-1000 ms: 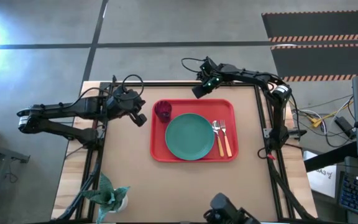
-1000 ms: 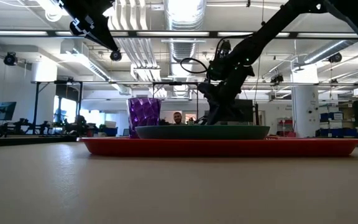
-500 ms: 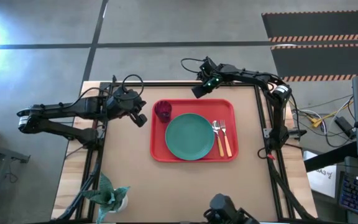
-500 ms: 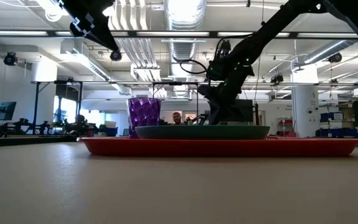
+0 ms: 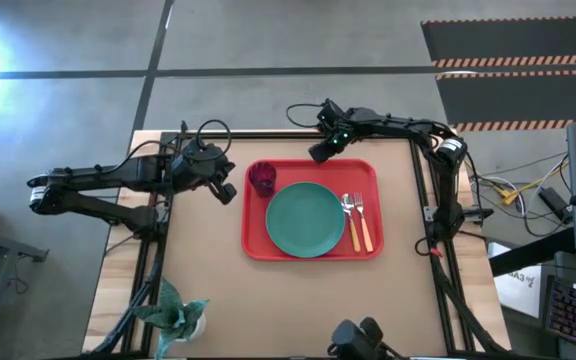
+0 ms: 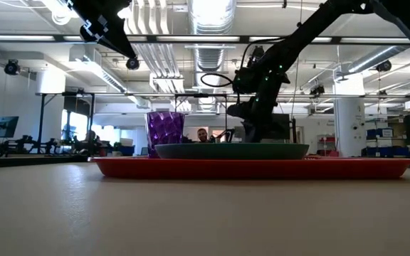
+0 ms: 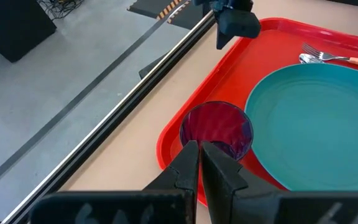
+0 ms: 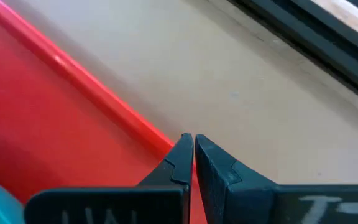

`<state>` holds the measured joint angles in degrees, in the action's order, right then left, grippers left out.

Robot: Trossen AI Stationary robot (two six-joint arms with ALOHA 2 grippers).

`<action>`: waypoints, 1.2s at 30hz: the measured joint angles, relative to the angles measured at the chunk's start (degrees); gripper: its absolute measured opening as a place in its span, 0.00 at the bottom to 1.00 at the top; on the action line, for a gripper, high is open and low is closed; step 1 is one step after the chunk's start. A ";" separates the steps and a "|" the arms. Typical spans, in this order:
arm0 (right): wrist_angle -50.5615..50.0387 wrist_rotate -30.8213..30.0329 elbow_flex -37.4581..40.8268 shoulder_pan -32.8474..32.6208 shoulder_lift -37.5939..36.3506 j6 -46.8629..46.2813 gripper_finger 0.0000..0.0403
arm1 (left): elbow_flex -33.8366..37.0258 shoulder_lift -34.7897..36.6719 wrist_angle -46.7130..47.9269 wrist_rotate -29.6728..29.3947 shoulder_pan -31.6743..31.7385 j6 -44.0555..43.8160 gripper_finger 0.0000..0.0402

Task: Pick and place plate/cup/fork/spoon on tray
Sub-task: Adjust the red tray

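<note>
One tray (image 5: 311, 247) holds one plate (image 5: 305, 220), one cup (image 5: 261, 178) (far left corner), one fork (image 5: 360, 213), one spoon (image 5: 349, 212). Left gripper (image 5: 226, 191) and right gripper (image 5: 317, 151): both empty, fingers pressed together.

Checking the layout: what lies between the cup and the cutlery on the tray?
The plate lies between the cup and the fork and spoon, seen from above.

Teal plate (image 5: 305, 220), purple cup (image 5: 261, 178), fork (image 5: 362, 222), spoon (image 5: 351, 221) on red tray (image 5: 311, 251).
</note>
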<state>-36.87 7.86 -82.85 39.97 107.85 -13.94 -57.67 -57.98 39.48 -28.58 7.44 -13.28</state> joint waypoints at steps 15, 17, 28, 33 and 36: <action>1.88 -7.49 3.94 0.01 0.07 -0.41 0.02 | 0.00 -0.02 -0.02 -0.02 0.02 0.00 0.00; 2.75 -7.92 5.20 0.07 0.07 -0.42 0.02 | 0.00 -0.02 -0.02 -0.02 0.02 0.02 0.00; 8.14 -7.58 10.59 0.46 -0.13 -1.29 0.02 | 0.00 -0.04 -0.02 -0.09 0.02 0.07 0.00; 10.47 -7.72 11.45 -0.03 -0.15 -1.59 0.02 | 0.00 -0.04 -0.02 -0.12 0.02 0.01 0.00; 15.76 -5.74 11.41 -0.08 0.06 -2.47 0.02 | -0.02 -0.04 -0.02 -0.15 0.05 0.00 0.00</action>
<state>-21.11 2.13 -71.44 39.89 107.91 -16.41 -57.69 -58.02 39.46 -28.73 7.49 -13.28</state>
